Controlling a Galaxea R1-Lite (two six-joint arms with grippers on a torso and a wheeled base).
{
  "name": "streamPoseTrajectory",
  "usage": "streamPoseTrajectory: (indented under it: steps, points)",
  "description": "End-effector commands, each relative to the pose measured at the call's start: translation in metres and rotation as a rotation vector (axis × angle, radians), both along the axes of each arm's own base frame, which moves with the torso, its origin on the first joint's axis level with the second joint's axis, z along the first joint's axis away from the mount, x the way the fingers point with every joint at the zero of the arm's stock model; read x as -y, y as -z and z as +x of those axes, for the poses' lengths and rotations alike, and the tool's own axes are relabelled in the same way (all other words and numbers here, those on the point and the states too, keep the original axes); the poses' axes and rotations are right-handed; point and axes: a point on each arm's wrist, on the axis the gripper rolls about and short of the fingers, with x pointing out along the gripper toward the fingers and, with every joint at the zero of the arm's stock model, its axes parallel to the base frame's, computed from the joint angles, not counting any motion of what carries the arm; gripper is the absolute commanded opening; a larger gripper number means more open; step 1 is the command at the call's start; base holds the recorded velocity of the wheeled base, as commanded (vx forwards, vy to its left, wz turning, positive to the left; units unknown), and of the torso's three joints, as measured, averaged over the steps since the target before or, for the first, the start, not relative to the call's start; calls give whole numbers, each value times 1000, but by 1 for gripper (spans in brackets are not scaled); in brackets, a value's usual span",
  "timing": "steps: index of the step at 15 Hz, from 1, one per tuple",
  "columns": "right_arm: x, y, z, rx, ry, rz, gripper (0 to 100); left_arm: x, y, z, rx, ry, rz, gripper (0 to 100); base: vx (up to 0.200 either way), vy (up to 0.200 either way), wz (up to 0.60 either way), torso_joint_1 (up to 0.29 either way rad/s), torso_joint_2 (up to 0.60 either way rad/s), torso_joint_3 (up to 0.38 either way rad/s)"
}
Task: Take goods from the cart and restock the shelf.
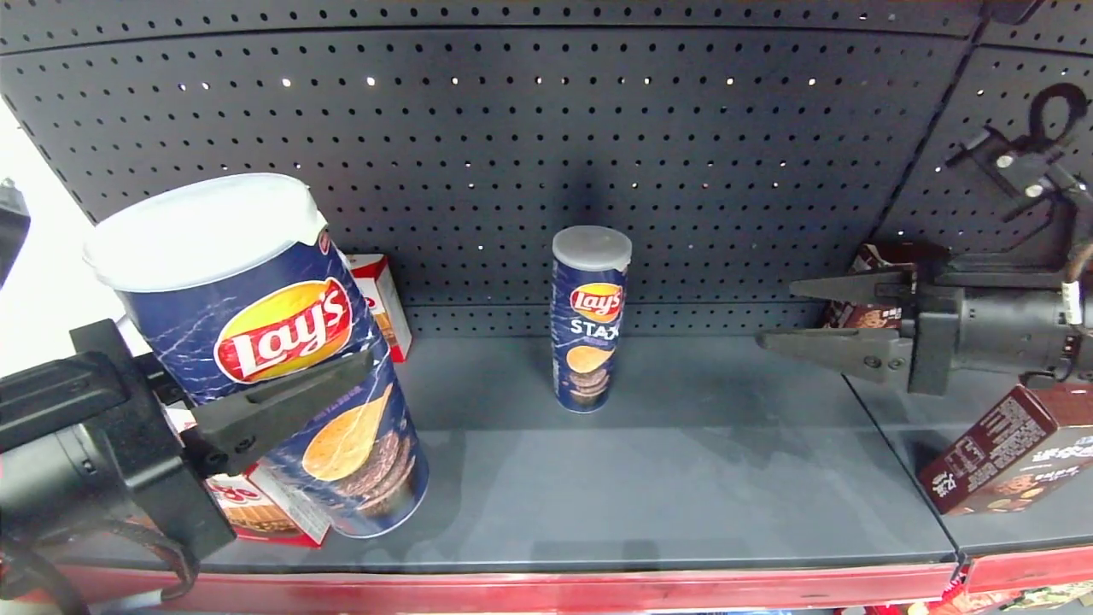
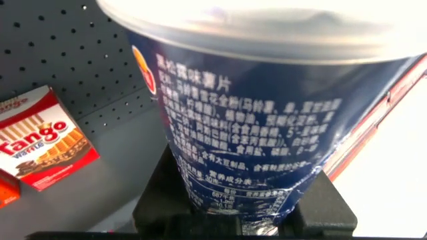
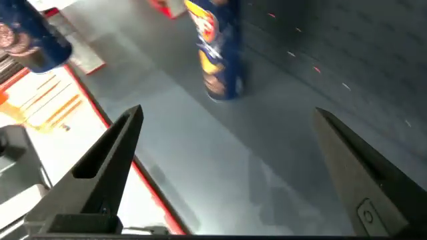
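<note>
A blue chip can [image 1: 265,342] with a pale lid leans at the shelf's front left, and my left gripper [image 1: 282,376] is shut on its middle. Whether its base touches the shelf [image 1: 683,478] I cannot tell. Up close, the can [image 2: 253,133] sits between the left gripper's [image 2: 247,213] black fingers. A second blue chip can [image 1: 589,320] stands upright mid-shelf near the pegboard. My right gripper [image 1: 777,314] hovers open at the right, well apart from it. Seen from the right wrist, that gripper [image 3: 228,112] is spread wide above the shelf, with the standing can [image 3: 217,53] beyond.
Red-and-white wafer boxes [image 1: 380,299] stand behind the held can, and another [image 1: 256,512] lies under it. A wafer box [image 2: 43,143] also lies beside the can. A brown box [image 1: 1016,461] lies on the right section, another [image 1: 871,256] behind the right gripper. The shelf has a red front edge.
</note>
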Motion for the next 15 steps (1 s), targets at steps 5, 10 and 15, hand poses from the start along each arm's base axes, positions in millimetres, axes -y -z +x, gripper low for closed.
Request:
streamPoseTrajectory:
  steps: [5, 10, 15]
  points:
    - [-24, 24, 66, 5, -295, 0, 100, 9, 1, 11, -23, 7, 16, 0, 0, 0, 0, 0, 0, 0]
    - [-45, 37, 108, 69, -403, 42, 100, 10, -2, 11, -15, 13, 10, 0, 0, 0, 0, 0, 0, 0]
    - [-63, 53, 136, 69, -424, 35, 100, 11, -3, 13, -25, 21, 0, 0, 0, 0, 0, 0, 0, 0]
